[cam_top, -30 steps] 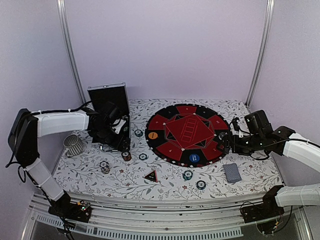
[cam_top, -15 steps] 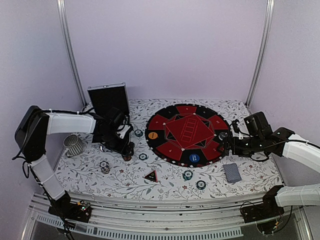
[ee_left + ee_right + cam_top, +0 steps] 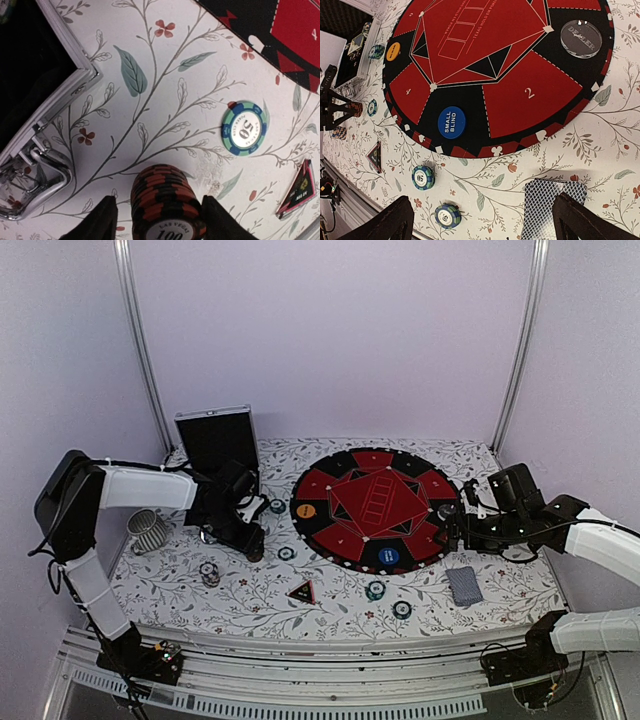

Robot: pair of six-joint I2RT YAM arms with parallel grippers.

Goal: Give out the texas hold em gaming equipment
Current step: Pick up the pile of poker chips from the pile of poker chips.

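In the left wrist view my left gripper is open and straddles a stack of red-and-black "100" chips standing on the cloth. The right finger is at the stack's edge and the left finger stands apart. In the top view the gripper is low over that stack, in front of the case. My right gripper is open and empty above the cloth, at the mat's right edge, behind the grey-blue card deck. On the mat lie a blue "small blind" button, an orange button and a clear "dealer" button.
The open silver-edged black case stands at the back left, with its rim in the left wrist view. A metal cup is left of it. A teal "50" chip, a red-black triangle and another chip stack lie on the cloth.
My left gripper has moved from the case forward and down over the red-and-black chip stack. The right arm has barely moved.
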